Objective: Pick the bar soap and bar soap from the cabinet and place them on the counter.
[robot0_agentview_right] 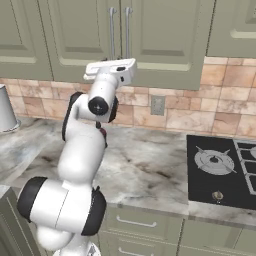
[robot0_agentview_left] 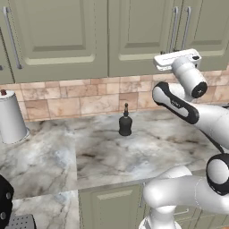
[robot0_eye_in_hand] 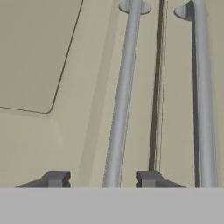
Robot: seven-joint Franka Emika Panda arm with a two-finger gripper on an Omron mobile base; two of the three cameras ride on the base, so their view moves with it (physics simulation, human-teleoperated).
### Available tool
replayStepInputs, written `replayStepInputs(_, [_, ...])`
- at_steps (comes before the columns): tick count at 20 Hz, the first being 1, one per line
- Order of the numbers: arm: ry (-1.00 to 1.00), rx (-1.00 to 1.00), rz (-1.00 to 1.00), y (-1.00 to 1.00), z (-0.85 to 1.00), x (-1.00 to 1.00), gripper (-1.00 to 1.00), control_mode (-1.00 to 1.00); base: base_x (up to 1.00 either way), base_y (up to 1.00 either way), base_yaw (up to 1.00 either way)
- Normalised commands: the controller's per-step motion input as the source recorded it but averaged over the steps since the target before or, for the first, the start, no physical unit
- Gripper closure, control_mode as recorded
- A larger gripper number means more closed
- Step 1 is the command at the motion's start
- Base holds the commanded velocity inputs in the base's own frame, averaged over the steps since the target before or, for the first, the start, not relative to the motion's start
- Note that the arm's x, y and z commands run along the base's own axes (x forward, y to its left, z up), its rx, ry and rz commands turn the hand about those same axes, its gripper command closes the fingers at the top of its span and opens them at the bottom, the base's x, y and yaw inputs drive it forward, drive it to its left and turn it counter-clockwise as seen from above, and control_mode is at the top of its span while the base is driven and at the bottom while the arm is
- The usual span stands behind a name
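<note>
The grey-green cabinet point(robot0_agentview_left: 58, 36) hangs above the counter point(robot0_agentview_left: 103, 152) with its doors shut. Both bar soaps are hidden behind them. In the hand view my gripper point(robot0_eye_in_hand: 103, 179) is close up against the door pair, its two dark fingertips point(robot0_eye_in_hand: 56, 178) standing either side of the left steel bar handle point(robot0_eye_in_hand: 122, 87). A gap shows on each side of the bar, so the jaws are open around it without touching. The second handle point(robot0_eye_in_hand: 203, 87) runs parallel to the right, past the seam between the doors. In the base views my hand point(robot0_agentview_right: 111, 70) is raised to the doors' lower edge.
A black bottle point(robot0_agentview_left: 125, 121) stands on the counter near the tiled wall. A white cylinder with a red cap point(robot0_agentview_left: 11, 116) stands at the far left. The black stove top point(robot0_agentview_right: 225, 170) lies to the right, with a wall socket point(robot0_agentview_right: 158, 105) beside it.
</note>
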Motion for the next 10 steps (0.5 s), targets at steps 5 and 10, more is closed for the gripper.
replayStepInputs(5, [0.0,0.0,0.0,0.0,0.0,0.0,1.0,-1.0,0.0,0.0,0.0])
replayStepInputs(10, [0.0,0.0,0.0,0.0,0.0,0.0,1.0,-1.0,0.0,0.0,0.0])
